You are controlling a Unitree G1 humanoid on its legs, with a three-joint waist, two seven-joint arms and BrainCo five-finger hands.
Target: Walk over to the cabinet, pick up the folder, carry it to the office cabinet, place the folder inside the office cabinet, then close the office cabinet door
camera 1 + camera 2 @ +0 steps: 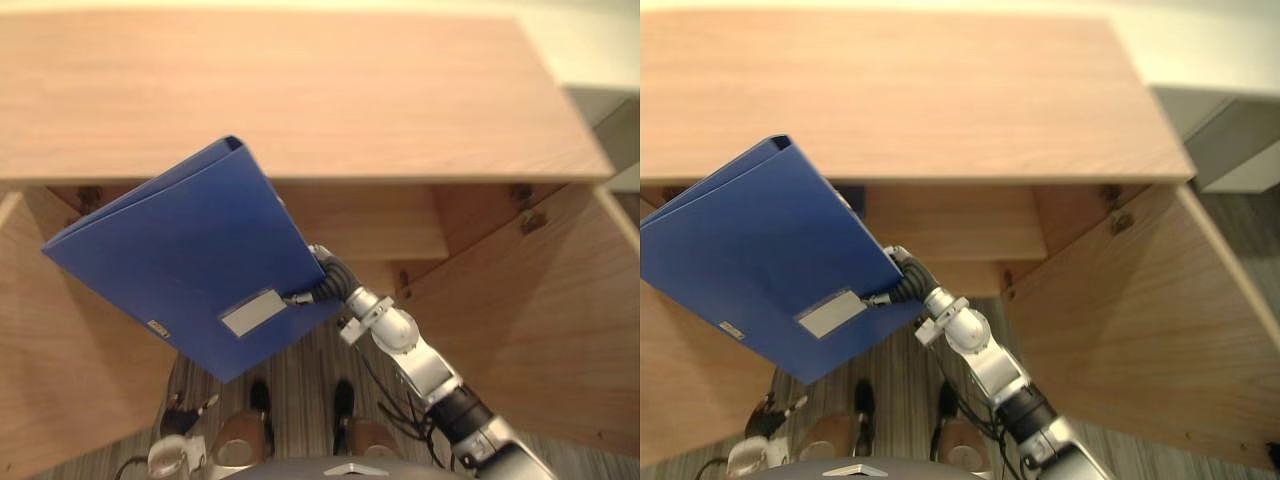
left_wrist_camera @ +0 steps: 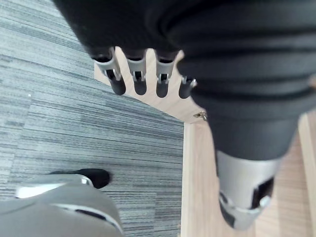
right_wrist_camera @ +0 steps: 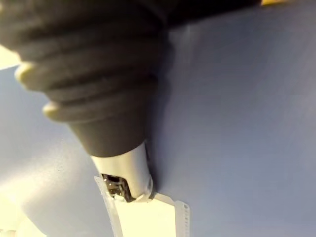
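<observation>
Right hand (image 1: 327,279): we see it raised in front of the open cabinet, clamped on the near edge of the folder; its thumb (image 3: 126,168) lies pressed flat on the upper face, and the other fingers are hidden under the folder.
Blue folder (image 1: 185,250): held off the ground by the right hand and stretching away from it to the left; tilted, with its broad face turned up towards us; as we see it, its upper corner overlaps the front edge of the cabinet top.
Label pocket (image 1: 252,312): a pale slip on the folder's face, just beside the thumb and touching its tip.
Office cabinet (image 1: 300,90): light wood, straight beyond the hand; its wide top runs across behind the folder.
Shelf (image 1: 370,225): inside the cabinet, just past the hand and lower than the top.
Right door (image 1: 530,320): swung open on the hand's right, well apart from it.
Left door (image 1: 50,350): swung open on the far side of the folder from the hand.
Carpet (image 1: 300,365): grey and striped, below the hand and the folder.
Left hand (image 2: 139,81): hangs low at the robot's side with fingers straight and loosely together, holding nothing; past the fingertips we see a wooden panel edge and the grey carpet.
</observation>
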